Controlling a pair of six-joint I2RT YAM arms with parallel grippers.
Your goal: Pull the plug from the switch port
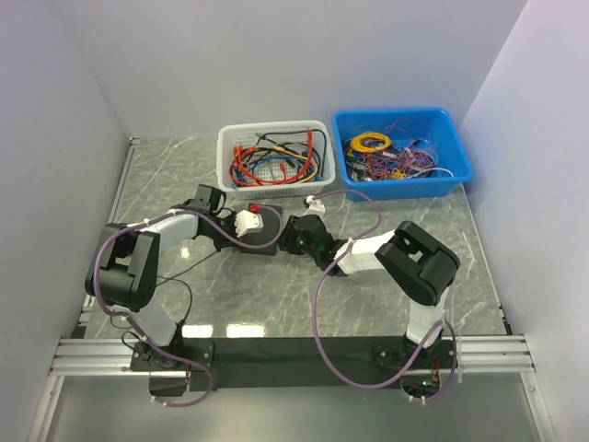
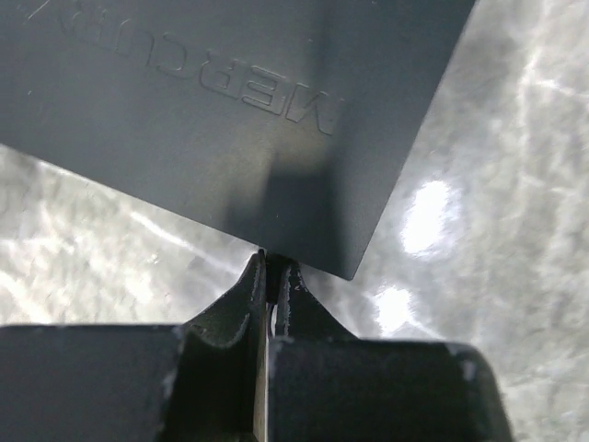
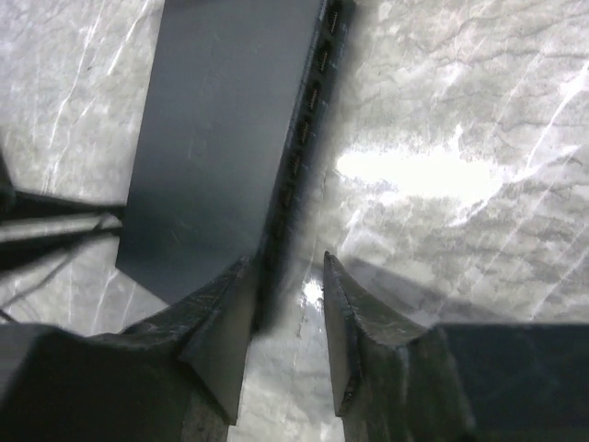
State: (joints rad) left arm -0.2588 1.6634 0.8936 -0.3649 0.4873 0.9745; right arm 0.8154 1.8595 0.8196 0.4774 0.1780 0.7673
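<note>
Flanking the switch (image 2: 212,120).
Left gripper (image 2: 271,262) closed tight at its edge; right gripper (image 3: 287,262) half open astride the ports (image 3: 308,101).

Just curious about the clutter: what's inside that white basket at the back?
The white basket holds a tangle of red, black and orange cables. Whatever lies beneath the tangle is covered from view.

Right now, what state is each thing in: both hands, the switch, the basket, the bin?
Switch, ports that show are empty.
Left hand, shut, tips at the switch's edge.
Right hand, open, astride the port edge.
White basket, holds cables.
Blue bin, holds wires.
</note>
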